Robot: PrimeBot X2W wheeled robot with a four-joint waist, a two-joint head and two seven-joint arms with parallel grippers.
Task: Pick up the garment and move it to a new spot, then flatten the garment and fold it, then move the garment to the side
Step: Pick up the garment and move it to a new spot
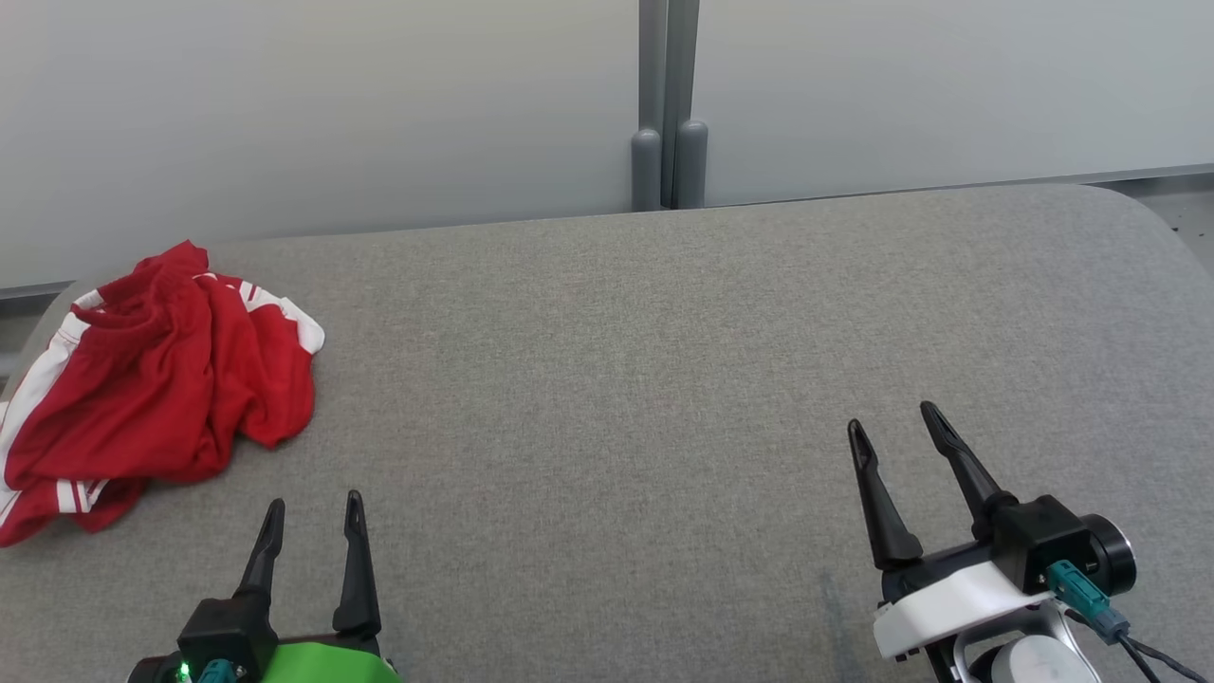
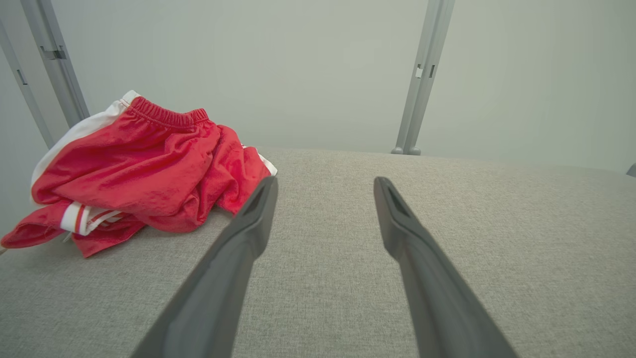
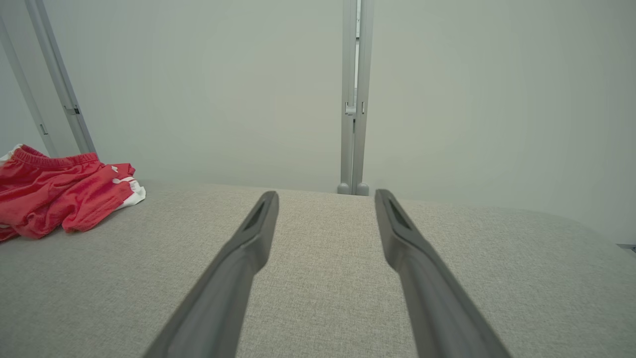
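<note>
Head view: a grey fabric-topped table [image 1: 616,379] w/ a crumpled pair of red shorts [image 1: 156,379] (white side stripes and white hem trim) heaped at the left edge of the frame, about mid-height, partly running off the picture. The left claw [image 1: 315,500] sits at lower left, fingers apart w/ nothing between them. It is near the shorts, just below and right of them, not touching. The right claw [image 1: 892,417] is at lower right, fingers also apart and empty, over bare table and well apart from the shorts.

Step in hand, as I judge it: the very first one. The pick-up has not begun; the shorts lie untouched in a heap, not flattened or folded.

The next move prob. calls for the left claw to travel up and left in the frame, drop onto a raised fold and close on cloth, not on the table cover. The fabric looks thin and slick, so a shallow pinch could slip. The right claw would need to cross most of the table to help.

Views compared: the left wrist view shows the gathered elastic waistband [image 2: 164,114] on top of the heap at upper left, plus the heap's height, which the head view flattens. The right wrist view puts the shorts small at far left. The head view gives both claws at once & the layout from above.
</note>
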